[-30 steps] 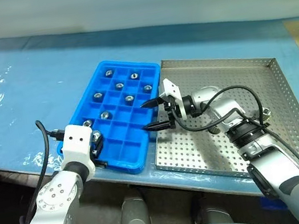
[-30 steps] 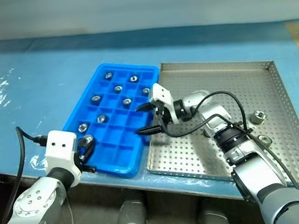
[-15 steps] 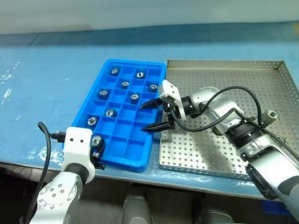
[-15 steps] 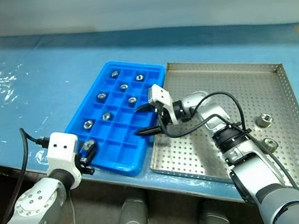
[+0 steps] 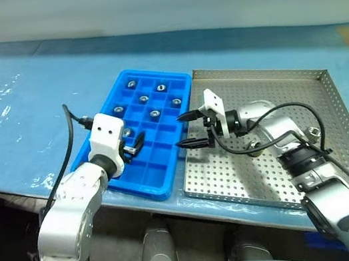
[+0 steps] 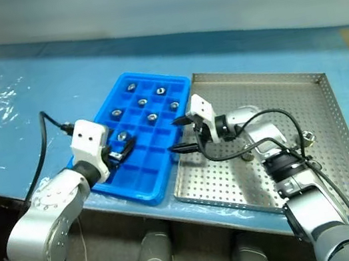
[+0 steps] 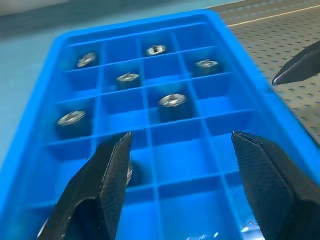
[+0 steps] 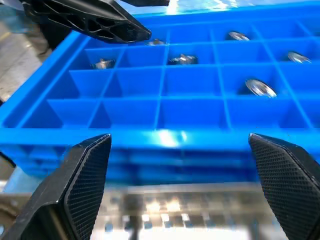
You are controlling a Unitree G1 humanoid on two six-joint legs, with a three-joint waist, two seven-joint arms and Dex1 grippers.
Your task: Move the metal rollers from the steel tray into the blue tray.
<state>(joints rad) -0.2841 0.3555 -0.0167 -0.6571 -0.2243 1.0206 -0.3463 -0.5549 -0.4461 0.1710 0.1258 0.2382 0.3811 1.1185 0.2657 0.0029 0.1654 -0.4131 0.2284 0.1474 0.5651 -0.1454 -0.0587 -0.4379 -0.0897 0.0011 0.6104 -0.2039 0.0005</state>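
Blue tray (image 5: 143,176) flush beside steel tray (image 5: 334,116), long edges touching. Metal rollers (image 5: 155,113) mostly in far compartments of blue tray, one each; near rows largely bare. Another roller (image 6: 308,136) near right rim of steel tray, with wide perforated floor around it. Left gripper (image 5: 135,144) spread apart, holding nothing, hovering over near-left part of blue tray. Right gripper (image 5: 190,129) splayed wide, empty, just over the shared edge, pointing toward blue tray.
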